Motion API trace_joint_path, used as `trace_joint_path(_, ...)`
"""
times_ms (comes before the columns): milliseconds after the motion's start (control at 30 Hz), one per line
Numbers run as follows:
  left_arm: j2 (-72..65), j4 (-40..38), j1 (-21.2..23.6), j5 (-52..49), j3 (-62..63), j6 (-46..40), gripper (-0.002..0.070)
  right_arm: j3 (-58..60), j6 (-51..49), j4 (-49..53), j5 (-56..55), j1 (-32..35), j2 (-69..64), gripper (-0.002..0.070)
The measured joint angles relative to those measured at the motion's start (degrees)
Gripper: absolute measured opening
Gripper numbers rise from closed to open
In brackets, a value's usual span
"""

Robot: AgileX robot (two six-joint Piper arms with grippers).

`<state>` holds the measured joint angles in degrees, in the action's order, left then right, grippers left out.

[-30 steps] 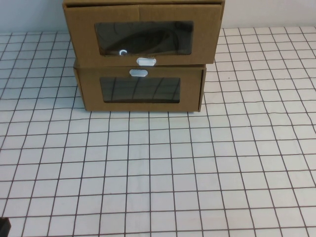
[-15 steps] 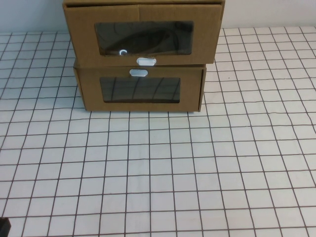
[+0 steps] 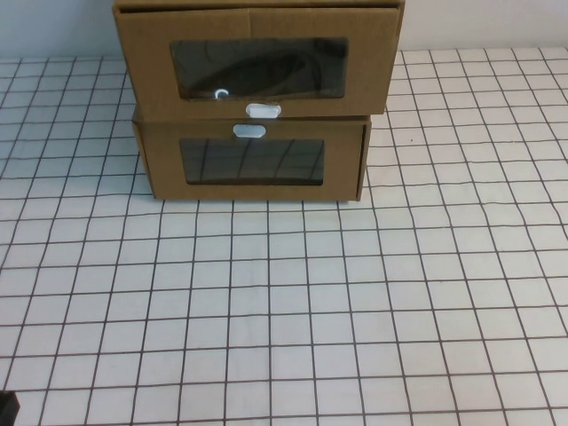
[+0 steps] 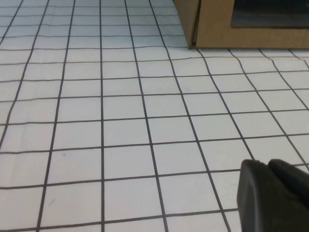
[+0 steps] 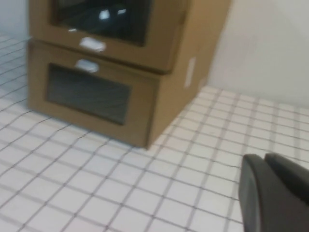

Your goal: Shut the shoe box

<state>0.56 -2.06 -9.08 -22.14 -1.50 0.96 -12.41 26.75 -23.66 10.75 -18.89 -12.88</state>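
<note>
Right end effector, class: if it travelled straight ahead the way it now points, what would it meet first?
Probably the lower box under the shoe box, though depth is unclear. The right end effector is apart from both; the left end effector sits above the table.

Even, bright overhead light, small glare spot on the shoe box (image 3: 257, 58) window, softly blurred right wrist view.

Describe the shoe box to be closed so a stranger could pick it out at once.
Two brown cardboard boxes stand stacked at the far edge of the gridded table. The shoe box is the upper, larger one, jutting forward over the lower box. Its white pull tab sits below its window; the lower box's tab is above. The left gripper and right gripper hover apart from both.
</note>
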Motion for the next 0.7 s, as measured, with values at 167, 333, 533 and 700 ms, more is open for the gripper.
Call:
trace_joint_path(167, 0.05, 0.11, 0.00, 0.00, -0.02, 0.00, -0.0002, 10.98, 0.00, -2.04, -4.41, 12.07, 11.89, -0.0015)
trace_joint_path(333, 0.15, 0.52, 0.00, -0.30, -0.02, 0.00, -0.0002, 13.76, 0.00, -4.49, -1.77, 19.02, 13.32, -0.0015)
trace_joint_path(533, 0.15, 0.65, 0.00, -0.40, -0.02, 0.00, -0.0003, 13.76, 0.00, -4.02, 3.69, 19.96, 13.32, -0.0015)
trace_joint_path(700, 0.15, 0.76, 0.00, -0.40, -0.02, 0.00, -0.0002, 13.76, -6.56, 2.82, 8.95, 21.82, 13.32, -0.0015)
